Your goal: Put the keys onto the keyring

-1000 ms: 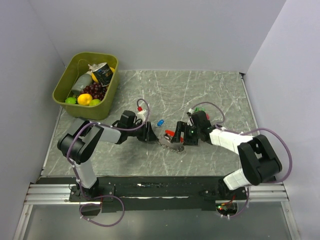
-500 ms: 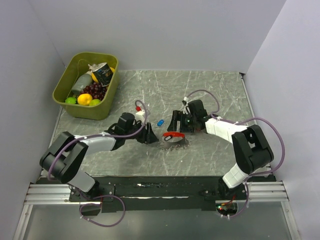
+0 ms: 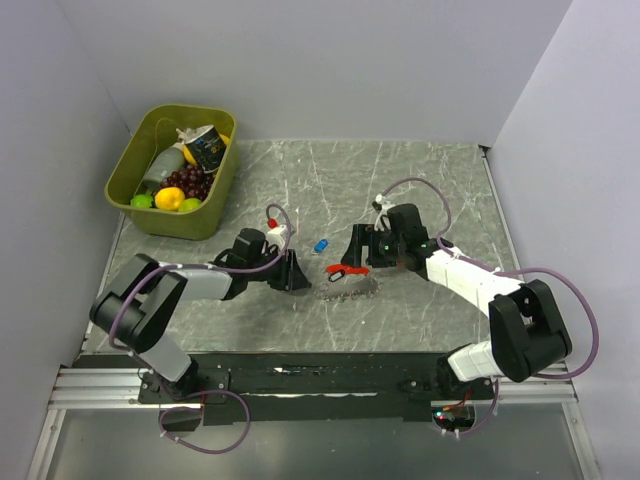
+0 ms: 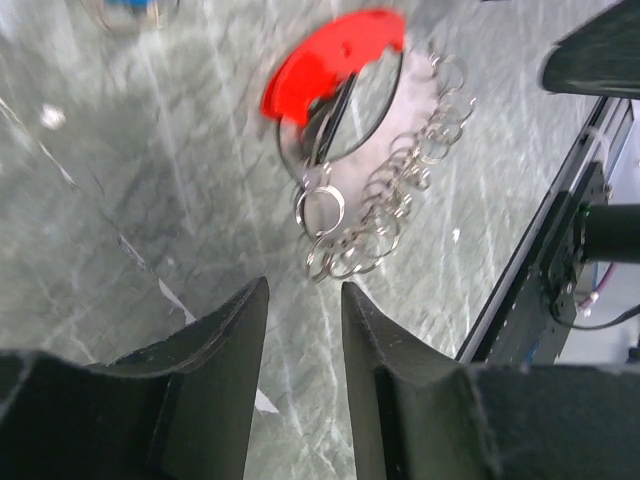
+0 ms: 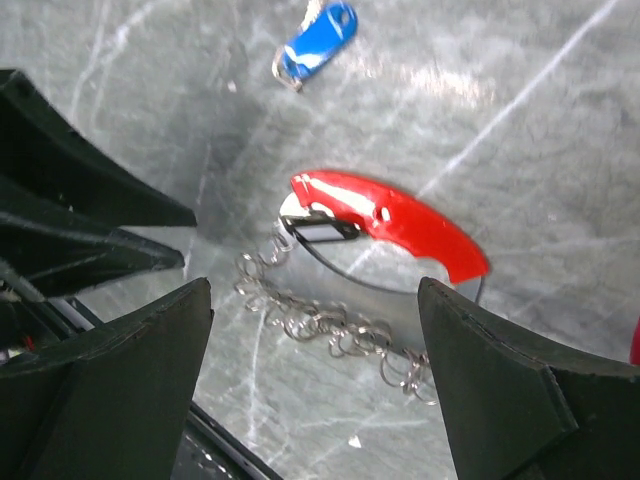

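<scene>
Keyring (image 5: 390, 222) lying flat on the table (image 3: 420, 180) between my two claws, blue-headed key (image 5: 316, 42) apart beyond it: my right claw (image 5: 315, 330) spread wide above for the pickup, my left claw (image 4: 303, 330) narrowly parted, empty

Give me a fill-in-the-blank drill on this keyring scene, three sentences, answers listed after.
1. The curved clip of the keyring is coloured ____.
2. The key lying apart from the keyring has a ____ head.
3. The right hand is open above the keyring and holds ____, while the left hand points at the chain of rings.

Missing words: red; blue; nothing
</scene>
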